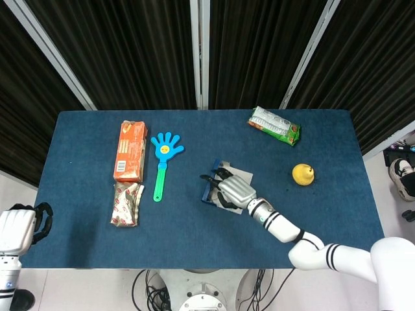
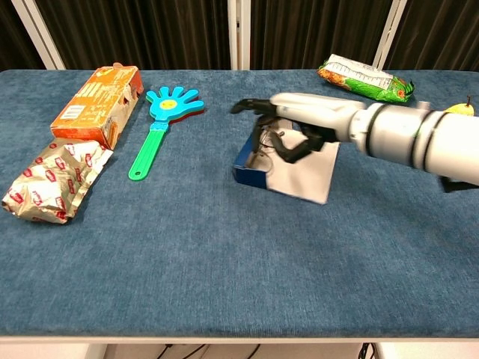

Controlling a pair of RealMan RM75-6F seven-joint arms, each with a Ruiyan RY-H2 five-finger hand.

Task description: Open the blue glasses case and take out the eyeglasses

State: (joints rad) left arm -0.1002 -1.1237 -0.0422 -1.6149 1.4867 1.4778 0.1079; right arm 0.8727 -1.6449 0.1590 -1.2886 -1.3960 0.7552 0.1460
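Head view, case: we see the blue glasses case (image 1: 213, 188) near the middle of the tabletop (image 1: 84, 214), right of the blue hand-shaped clapper (image 1: 162, 162) and well apart from the lemon (image 1: 303, 173) and the green snack bag (image 1: 275, 125)
Head view, right hand: our right hand (image 1: 232, 192) lies over the case, dark fingers (image 1: 214, 179) curled down at its left end; we judge it sits there to work inside the opened case
Head view, left hand: our left hand (image 1: 18, 228) hangs off the near-left corner of the tabletop, fingers curled in on nothing
Head view, axis: the pale flap (image 1: 245, 173) lies toward the far right and the blue body toward the left, so the opening seems to face up
Chest view, case: the blue wall (image 2: 251, 172) faces the camera and the pale flap (image 2: 307, 176) lies flat to its right, toward the near right
Chest view, right hand: fingers (image 2: 258, 123) reach down into the case beside thin dark wire, probably the eyeglasses; whether they pinch them we cannot tell
Chest view, rest: the orange box (image 2: 96, 105) and the foil packet (image 2: 54, 182) lie far left
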